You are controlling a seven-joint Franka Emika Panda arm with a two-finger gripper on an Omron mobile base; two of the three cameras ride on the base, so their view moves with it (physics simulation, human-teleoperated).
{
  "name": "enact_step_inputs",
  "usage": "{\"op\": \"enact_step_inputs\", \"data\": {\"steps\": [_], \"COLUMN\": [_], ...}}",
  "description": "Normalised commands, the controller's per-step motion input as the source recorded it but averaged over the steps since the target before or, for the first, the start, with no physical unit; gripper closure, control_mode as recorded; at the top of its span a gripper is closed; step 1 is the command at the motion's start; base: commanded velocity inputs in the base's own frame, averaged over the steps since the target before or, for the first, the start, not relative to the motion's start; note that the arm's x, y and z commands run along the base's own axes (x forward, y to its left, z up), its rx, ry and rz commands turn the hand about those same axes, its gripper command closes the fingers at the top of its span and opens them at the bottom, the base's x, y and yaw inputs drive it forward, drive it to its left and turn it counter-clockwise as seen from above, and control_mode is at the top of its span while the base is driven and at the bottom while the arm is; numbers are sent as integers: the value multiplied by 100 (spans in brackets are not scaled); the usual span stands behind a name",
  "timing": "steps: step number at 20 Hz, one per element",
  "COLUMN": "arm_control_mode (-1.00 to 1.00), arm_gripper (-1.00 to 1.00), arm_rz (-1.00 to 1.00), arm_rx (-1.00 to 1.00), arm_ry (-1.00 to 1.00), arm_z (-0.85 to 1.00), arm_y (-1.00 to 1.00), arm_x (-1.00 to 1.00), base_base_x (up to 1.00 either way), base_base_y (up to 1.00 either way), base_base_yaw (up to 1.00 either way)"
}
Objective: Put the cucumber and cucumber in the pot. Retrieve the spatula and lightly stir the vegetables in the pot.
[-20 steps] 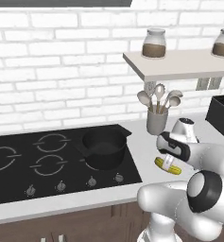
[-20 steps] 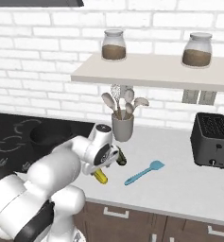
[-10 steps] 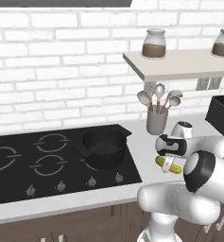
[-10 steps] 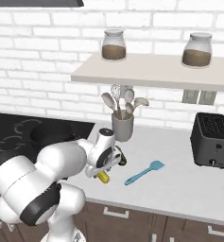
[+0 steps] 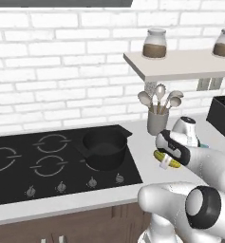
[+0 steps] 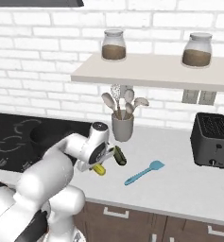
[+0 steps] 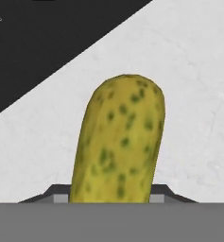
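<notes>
Work is barely starting: end effector [image 6: 100, 166] holding yellow-green cucumber [image 7: 118, 142] just off worktop [image 6: 189, 182]; pot [image 5: 104, 149] empty, spatula [image 6: 142, 173] untouched.

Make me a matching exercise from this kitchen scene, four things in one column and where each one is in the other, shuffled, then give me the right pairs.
Things:
1. pot
2. spatula
3. yellow-green cucumber
4. toaster

Places:
A. flat on the white counter, between the utensil holder and the toaster
B. on the black cooktop
C. between the fingers, low over the counter
D. at the wall below the shelf, on the far right of the counter

Pairs: 1-B, 2-A, 3-C, 4-D
</notes>
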Motion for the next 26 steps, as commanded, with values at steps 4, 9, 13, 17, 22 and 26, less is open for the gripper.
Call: {"op": "enact_step_inputs", "data": {"steps": [4, 9, 13, 17, 22, 26], "arm_control_mode": [-100, -100, -100, -100, -100, -100], "arm_gripper": [100, 100, 100, 100, 100, 100], "arm_rz": [0, 0, -1, -3, -3, -3], "arm_rx": [4, 16, 13, 6, 4, 3], "arm_ry": [-8, -2, -7, -11, -2, 0], "arm_z": [77, 39, 38, 39, 43, 45], "arm_y": [57, 53, 34, 41, 42, 61], "arm_x": [-26, -15, -6, -8, 0, 0], "base_base_x": [0, 0, 0, 0, 0, 0], "base_base_y": [0, 0, 0, 0, 0, 0], "base_base_yaw": [0, 0, 0, 0, 0, 0]}}
